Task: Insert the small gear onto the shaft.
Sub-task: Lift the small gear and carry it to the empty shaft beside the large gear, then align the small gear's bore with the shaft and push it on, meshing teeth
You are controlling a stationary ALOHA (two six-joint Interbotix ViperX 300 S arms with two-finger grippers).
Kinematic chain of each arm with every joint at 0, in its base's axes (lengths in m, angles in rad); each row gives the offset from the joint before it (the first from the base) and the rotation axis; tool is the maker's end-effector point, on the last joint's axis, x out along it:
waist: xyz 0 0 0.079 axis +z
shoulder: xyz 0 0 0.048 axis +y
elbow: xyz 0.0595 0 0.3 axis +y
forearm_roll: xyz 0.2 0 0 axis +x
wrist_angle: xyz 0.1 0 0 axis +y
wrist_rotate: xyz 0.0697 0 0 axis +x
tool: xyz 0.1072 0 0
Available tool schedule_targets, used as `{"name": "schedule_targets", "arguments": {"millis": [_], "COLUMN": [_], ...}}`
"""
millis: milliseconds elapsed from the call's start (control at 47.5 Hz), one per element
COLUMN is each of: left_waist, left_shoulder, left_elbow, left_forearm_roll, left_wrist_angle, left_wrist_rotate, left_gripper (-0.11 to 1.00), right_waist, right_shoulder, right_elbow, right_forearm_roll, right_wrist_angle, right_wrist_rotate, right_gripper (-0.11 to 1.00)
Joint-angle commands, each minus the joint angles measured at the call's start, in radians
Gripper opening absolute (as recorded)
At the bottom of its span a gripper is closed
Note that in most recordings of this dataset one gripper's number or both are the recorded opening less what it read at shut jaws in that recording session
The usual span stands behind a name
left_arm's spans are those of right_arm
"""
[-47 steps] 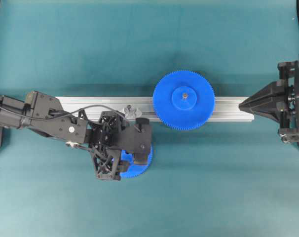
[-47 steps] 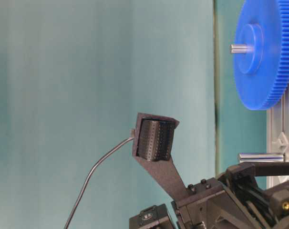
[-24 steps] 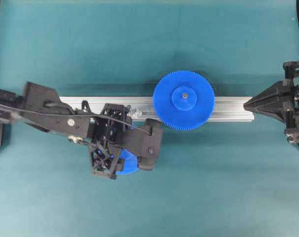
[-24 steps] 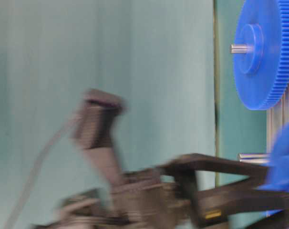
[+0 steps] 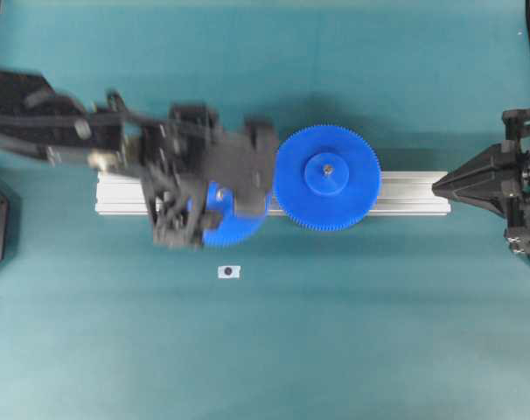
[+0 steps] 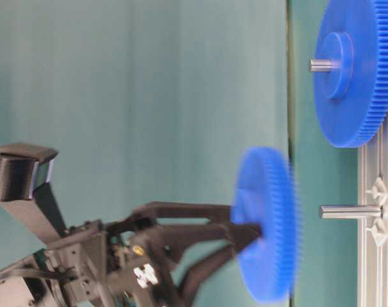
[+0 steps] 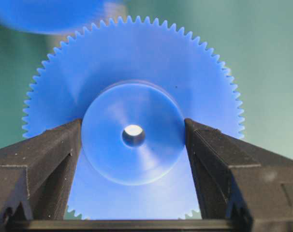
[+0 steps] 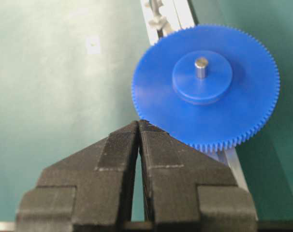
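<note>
My left gripper (image 7: 133, 128) is shut on the raised hub of the small gear (image 7: 137, 164), one finger on each side, with the centre hole showing between them. In the table-level view the small gear (image 6: 267, 224) hangs in the air, blurred, a short gap from the tip of the shaft (image 6: 349, 211) and roughly level with it. From overhead the small gear (image 5: 232, 229) and left gripper (image 5: 226, 197) cover the shaft on the rail. My right gripper (image 5: 435, 185) is shut and empty at the rail's right end, tips (image 8: 139, 122) together.
The larger blue gear (image 5: 326, 178) sits on its own pin on the aluminium rail (image 5: 414, 188), its teeth close to the small gear's edge. A small white tag with a dark dot (image 5: 229, 271) lies on the teal mat in front of the rail.
My left gripper has lifted the small gear off the mat and carried it back over the rail, uncovering the white tag. The right gripper drew back slightly from the rail end.
</note>
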Motion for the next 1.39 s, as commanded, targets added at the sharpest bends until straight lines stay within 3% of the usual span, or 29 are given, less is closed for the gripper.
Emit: {"name": "schedule_targets", "arguments": {"millis": [0, 611, 1369], "left_waist": [0.006, 0.037, 0.035], "left_shoulder": [-0.034, -0.002, 0.089], "left_elbow": [-0.005, 0.086, 0.1], "left_forearm_roll": [0.003, 0.003, 0.002], "left_wrist_angle": [-0.031, -0.219, -0.219], "left_wrist_rotate": [0.011, 0.015, 0.0], "left_gripper": [0.71, 0.71, 0.71], "right_waist": [0.0, -0.002, -0.003], "right_shoulder": [0.005, 0.003, 0.002], "right_elbow": [-0.009, -0.008, -0.008], "right_forearm_roll": [-0.003, -0.002, -0.002], "right_wrist_angle": [-0.005, -0.011, -0.011], "right_wrist_rotate": [0.011, 0.011, 0.011], "right_gripper": [0.11, 0.11, 0.11]}}
